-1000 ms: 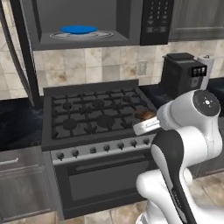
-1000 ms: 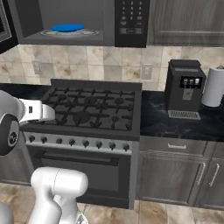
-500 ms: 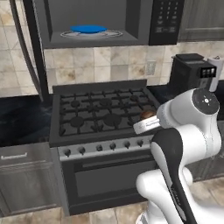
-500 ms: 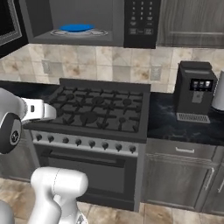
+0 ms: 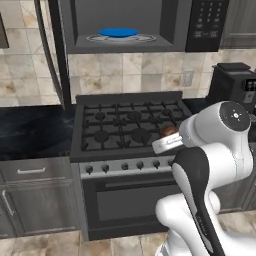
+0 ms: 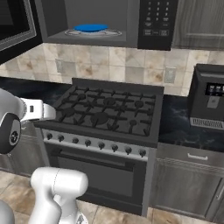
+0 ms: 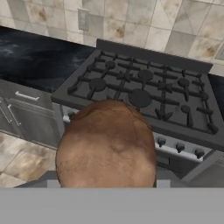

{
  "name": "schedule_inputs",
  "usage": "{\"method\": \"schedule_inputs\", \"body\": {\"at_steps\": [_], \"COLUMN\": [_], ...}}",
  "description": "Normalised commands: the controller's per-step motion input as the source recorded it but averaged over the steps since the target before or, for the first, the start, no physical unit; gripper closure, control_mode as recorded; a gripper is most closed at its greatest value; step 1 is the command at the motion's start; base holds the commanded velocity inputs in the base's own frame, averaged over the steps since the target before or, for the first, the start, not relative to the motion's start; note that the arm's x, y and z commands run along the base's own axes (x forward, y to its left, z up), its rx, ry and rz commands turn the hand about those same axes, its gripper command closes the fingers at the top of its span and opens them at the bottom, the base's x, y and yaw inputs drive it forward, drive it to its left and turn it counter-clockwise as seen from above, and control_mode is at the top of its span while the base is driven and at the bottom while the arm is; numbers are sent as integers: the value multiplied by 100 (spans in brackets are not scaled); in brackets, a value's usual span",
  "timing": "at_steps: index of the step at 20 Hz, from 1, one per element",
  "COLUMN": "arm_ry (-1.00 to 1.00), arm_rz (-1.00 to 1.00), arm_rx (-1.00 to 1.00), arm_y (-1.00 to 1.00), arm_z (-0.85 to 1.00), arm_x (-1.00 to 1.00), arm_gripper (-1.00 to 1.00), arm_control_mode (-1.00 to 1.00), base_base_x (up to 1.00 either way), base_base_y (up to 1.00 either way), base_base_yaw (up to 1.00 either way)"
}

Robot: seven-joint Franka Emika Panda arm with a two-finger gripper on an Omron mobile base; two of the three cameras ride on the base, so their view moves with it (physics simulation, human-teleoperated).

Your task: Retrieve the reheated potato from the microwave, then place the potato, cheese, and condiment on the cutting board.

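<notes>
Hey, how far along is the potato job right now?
Done: the potato is out of the open microwave, where the blue plate sits bare. In hand: the pincer holds it in front of the stove. Left: setting potato, cheese and condiment on the cutting board.

The arm [image 5: 210, 165] is glossy white with rounded, bulbous shells, a black band wrapping one link, and a round grey cap with a dark centre at its wrist joint [image 5: 235, 116].
</notes>
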Motion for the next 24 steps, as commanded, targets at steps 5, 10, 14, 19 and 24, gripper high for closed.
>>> {"method": "schedule_inputs", "body": {"at_steps": [5,10,14,19,24], "arm_ry": [0,0,0,0,0], "arm_rz": [0,0,0,0,0], "arm_rx": [0,0,0,0,0], "arm_y": [0,0,0,0,0], "arm_z": [0,0,0,0,0], "arm_x": [0,0,0,0,0], "arm_gripper": [100,100,100,100,100], "arm_control_mode": [100,100,100,100,100], "base_base_x": [7,33,38,19,-6], "base_base_y": [-39,-36,-39,-50,-38], "base_base_yaw": [11,32,21,19,49]}}
